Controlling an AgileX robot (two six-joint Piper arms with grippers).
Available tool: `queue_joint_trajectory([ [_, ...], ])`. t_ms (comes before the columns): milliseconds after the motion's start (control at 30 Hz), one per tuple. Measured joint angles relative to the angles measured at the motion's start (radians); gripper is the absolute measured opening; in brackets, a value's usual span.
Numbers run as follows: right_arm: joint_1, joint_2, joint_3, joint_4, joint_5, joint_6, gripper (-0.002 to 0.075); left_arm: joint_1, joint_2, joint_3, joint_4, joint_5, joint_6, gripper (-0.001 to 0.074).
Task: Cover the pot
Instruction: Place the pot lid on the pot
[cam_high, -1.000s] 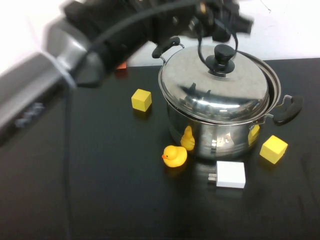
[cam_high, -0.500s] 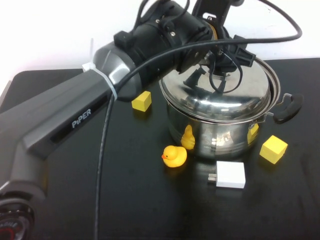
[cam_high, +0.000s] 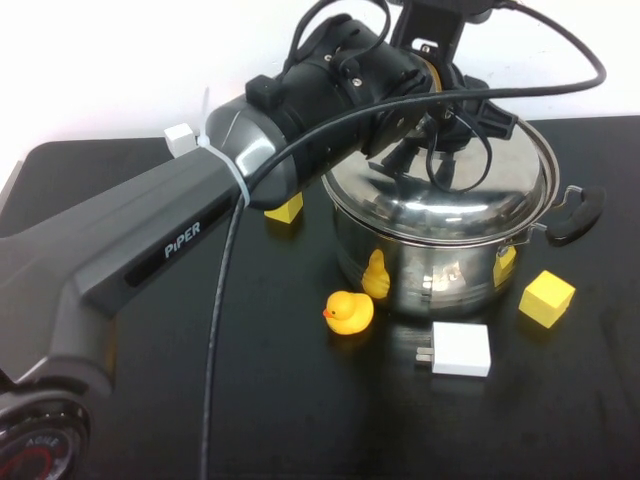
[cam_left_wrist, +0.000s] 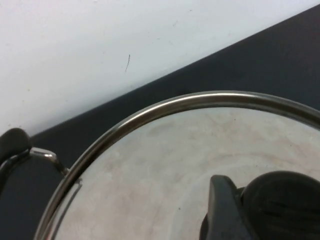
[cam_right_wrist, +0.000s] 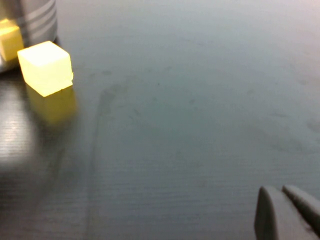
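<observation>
Near: white charger (cam_high: 461, 349) and rubber duck (cam_high: 349, 312) are lying before the pot (cam_high: 440, 255). The right gripper (cam_right_wrist: 287, 212), fingertips together, is idling over bare table. Farther: the left gripper (cam_high: 437, 125) is holding the lid's knob. The steel looks heavy, rigid, slippery; its knob (cam_left_wrist: 280, 207) is the likeliest hold.

The black surface (cam_high: 230, 400) carries the pot (cam_high: 440, 265) toward 1 o'clock of its middle. A rubber duck (cam_high: 349, 312) sits just beside the pot at its 7 o'clock, and a white charger (cam_high: 460, 349) lies near it at 6 o'clock. One yellow cube (cam_high: 546, 297) rests at the pot's 4 o'clock, another yellow block (cam_high: 285, 209) at its 10 o'clock.

The left gripper (cam_high: 440, 125) is over the pot lid; the right gripper (cam_right_wrist: 287, 212) hangs low over bare surface.
</observation>
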Motion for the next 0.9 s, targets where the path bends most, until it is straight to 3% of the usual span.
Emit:
queue_joint_trajectory([
  [633,0.0,0.0,0.0,0.0,0.0,0.0,-0.0002,0.0,0.02,0.002,0.037,-0.097,-0.081,0.0324],
  [900,0.0,0.0,0.0,0.0,0.0,0.0,-0.0002,0.0,0.041,0.002,0.12,-0.251,-0.092,0.0323],
])
